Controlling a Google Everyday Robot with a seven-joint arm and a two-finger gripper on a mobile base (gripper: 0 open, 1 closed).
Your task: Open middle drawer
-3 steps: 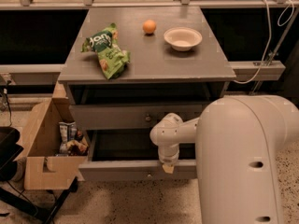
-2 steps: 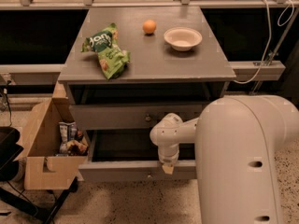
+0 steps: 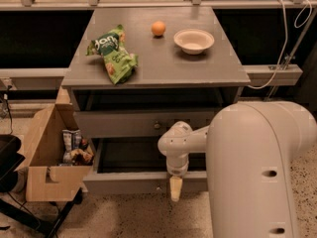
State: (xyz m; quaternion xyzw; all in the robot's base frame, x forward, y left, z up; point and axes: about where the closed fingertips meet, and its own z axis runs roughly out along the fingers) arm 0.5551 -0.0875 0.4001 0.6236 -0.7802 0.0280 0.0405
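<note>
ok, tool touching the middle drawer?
Cannot tell. Camera view: tool hangs over the middle drawer front edge; no contact or gap shows plainly.

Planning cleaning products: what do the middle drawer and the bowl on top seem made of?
The middle drawer, pulled out with the gripper at its front panel, looks like grey-painted wood: a matte, flat, opaque board. The bowl looks like pale matte plastic or ceramic; its smooth, dull rim leaves that open.
</note>
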